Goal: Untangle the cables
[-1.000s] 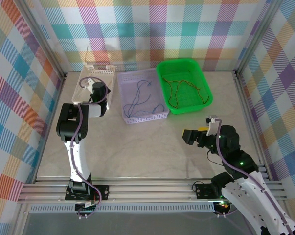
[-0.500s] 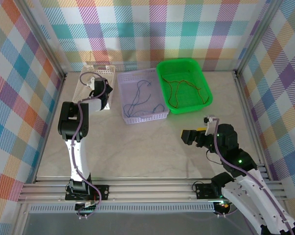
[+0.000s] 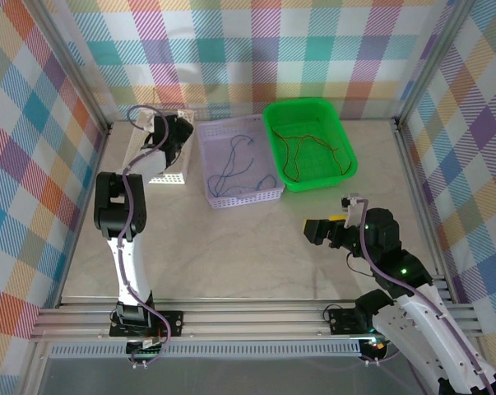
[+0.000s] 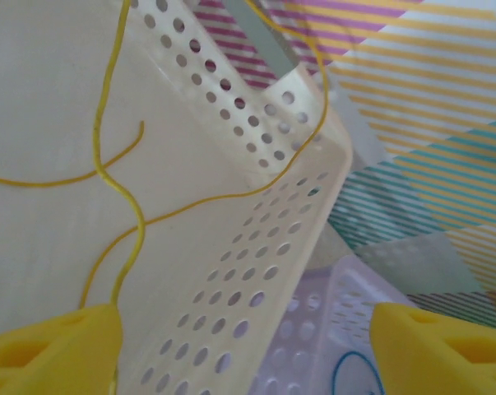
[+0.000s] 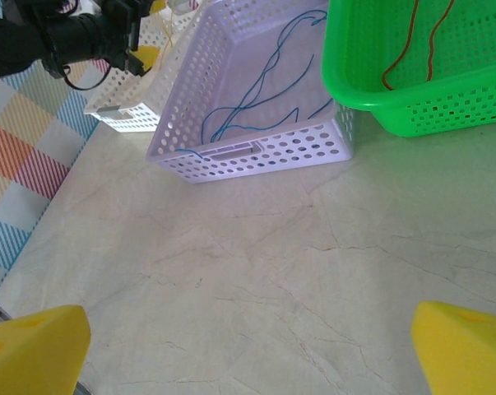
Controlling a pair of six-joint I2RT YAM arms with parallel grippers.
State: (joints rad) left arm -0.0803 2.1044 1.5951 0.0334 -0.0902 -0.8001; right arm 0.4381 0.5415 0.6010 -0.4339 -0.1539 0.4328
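A thin yellow cable [image 4: 108,177] lies looped inside the white basket [image 4: 256,247]. My left gripper [image 4: 248,350] hangs open over that basket's right wall, one yellow fingertip on each side and nothing between them. From above, the left gripper [image 3: 175,132] is over the far end of the white basket [image 3: 161,175]. A blue-grey cable [image 3: 231,169] lies in the lavender basket [image 3: 248,200]. A red-orange cable [image 3: 293,152] lies in the green basket [image 3: 309,186]. My right gripper [image 3: 317,230] is open above bare table, in front of the green basket.
The three baskets stand side by side at the back of the marble table [image 3: 231,247]. In the right wrist view the lavender basket [image 5: 256,152] and green basket [image 5: 420,90] lie ahead, with the left arm [image 5: 58,37] beyond. Checked walls enclose the table.
My left arm has reached farther back over the white basket, its gripper moving only a little. The right arm has not moved.
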